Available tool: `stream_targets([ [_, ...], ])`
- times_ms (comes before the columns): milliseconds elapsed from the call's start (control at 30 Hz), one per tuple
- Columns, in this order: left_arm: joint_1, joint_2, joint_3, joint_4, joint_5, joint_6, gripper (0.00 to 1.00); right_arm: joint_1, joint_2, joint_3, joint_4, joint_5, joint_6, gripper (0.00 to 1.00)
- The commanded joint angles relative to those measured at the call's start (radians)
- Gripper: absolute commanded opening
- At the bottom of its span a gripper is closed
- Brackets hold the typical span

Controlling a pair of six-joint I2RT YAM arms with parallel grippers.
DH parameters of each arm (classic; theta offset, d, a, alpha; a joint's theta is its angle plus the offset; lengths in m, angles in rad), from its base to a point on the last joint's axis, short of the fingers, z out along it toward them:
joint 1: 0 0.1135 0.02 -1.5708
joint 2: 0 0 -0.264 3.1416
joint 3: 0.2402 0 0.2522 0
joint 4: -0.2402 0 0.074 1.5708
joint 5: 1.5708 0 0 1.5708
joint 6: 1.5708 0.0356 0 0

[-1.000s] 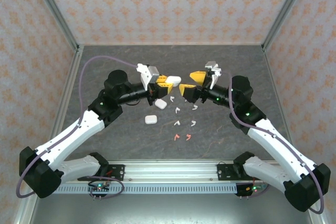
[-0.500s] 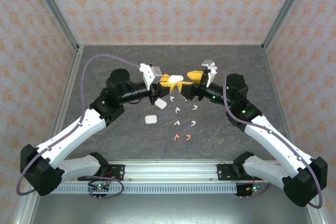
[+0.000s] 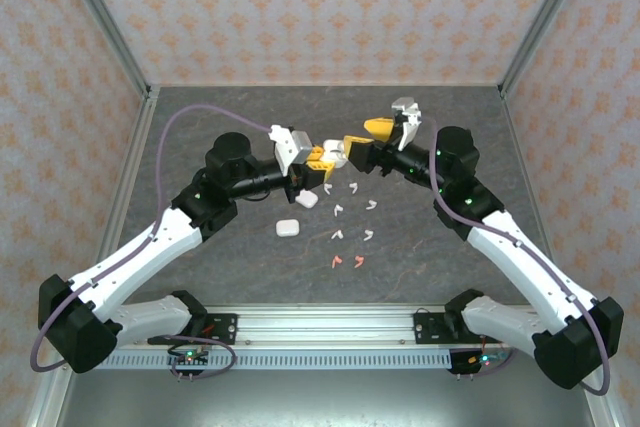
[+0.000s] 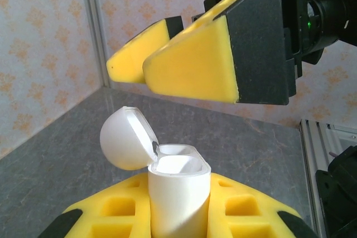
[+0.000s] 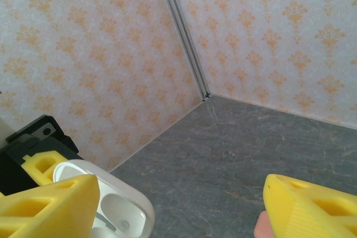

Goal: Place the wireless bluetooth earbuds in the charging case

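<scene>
Left gripper [image 3: 320,157] is clamped on the charging case [image 4: 177,190], which is held upright off the table [image 3: 230,112] with its lid [image 4: 125,137] flipped open. Two closed cases [image 3: 287,228] are seen nearer, slightly left. White earbuds [image 3: 338,211] and two coral earbuds [image 3: 337,262] are scattered on the table. Right gripper [image 3: 360,142] is spread wide just above the case, nothing clamped.
</scene>
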Motion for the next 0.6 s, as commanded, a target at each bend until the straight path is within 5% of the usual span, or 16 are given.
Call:
stream_targets([
  [0, -0.005, -0.039, 0.013, -0.003, -0.008, 0.025, 0.0, -0.005, -0.027, 0.028, -0.026, -0.021, -0.024, 0.77],
  [567, -0.005, -0.105, -0.024, -0.058, -0.065, 0.059, 0.0, -0.011, -0.045, 0.093, -0.496, 0.272, 0.015, 0.76],
])
